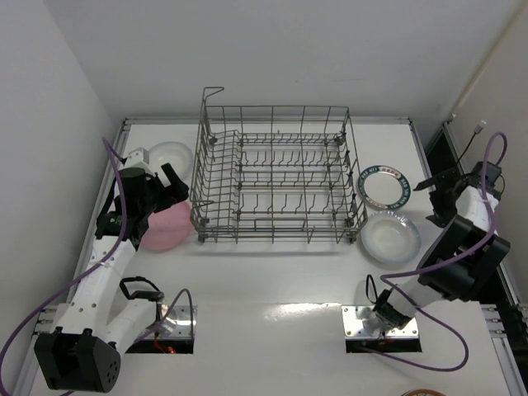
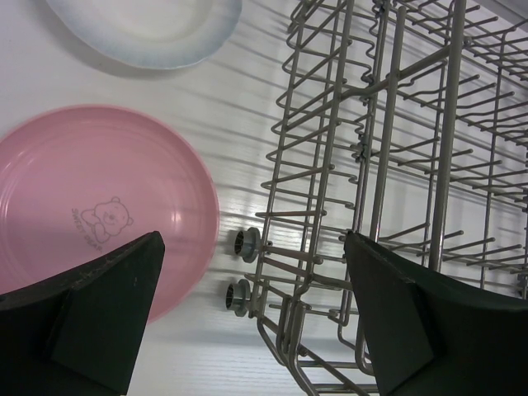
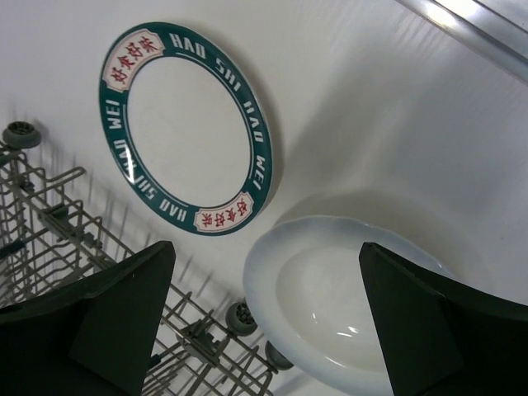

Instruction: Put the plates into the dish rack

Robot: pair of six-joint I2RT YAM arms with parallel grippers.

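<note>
The grey wire dish rack (image 1: 272, 223) stands at mid-table with no plate in it. Left of it lie a pink plate (image 1: 169, 227) and, further back, a pale white plate (image 1: 169, 155). My left gripper (image 1: 177, 190) hovers open over the pink plate's inner edge and the rack's left end. In the left wrist view the open left gripper (image 2: 252, 239) spans the pink plate (image 2: 91, 206) and the rack (image 2: 389, 124). Right of the rack lie a teal-rimmed plate (image 1: 363, 183) and a pale plate (image 1: 391, 237). My right gripper (image 1: 431, 200) is open to the right of them, holding nothing.
White walls close in the table on the left, back and right. A metal rail (image 3: 462, 21) runs along the right edge. The right wrist view shows the teal-rimmed plate (image 3: 190, 124), the pale plate (image 3: 330, 297) and the rack's wheeled corner (image 3: 199, 343).
</note>
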